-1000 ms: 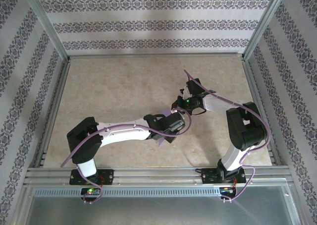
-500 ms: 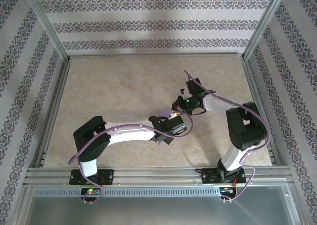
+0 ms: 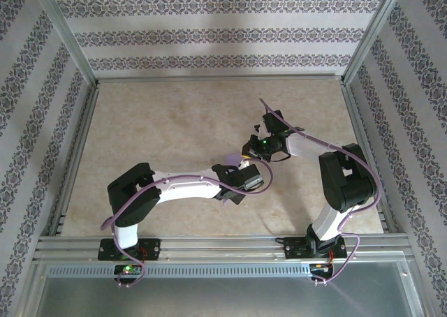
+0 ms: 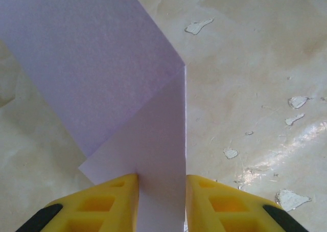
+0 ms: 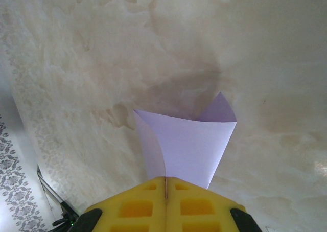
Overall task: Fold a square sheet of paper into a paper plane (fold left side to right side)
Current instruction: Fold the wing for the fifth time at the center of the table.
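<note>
**Sheet clamped at the right, left hand open around the fold**

The sheet of paper [image 5: 186,145] is found near the middle of the desk [image 3: 160,128], a little to the right, between the two hands. It is partly folded. In the left wrist view one lavender flap is seen slanting over a lower layer, with a straight edge down the right side. In the right wrist view it is curled into an open cone and appears lifted, a shadow being cast on the desk beneath it.

The right hand [image 5: 165,181] is closed, its fingers together, with one edge of the sheet clamped in the seam. The left hand [image 4: 161,183] is seen with its fingers apart. The lower layer lies in the gap, and no clamp on it can be made out.

The sheet is judged very light, limp and easily creased or torn, and likely to slide on the glossy desk. It is best taken at an edge or corner with a flat pinch across both layers. Any pull against the right-hand clamp should be kept gentle, or the edges may be drawn out of line.
</note>
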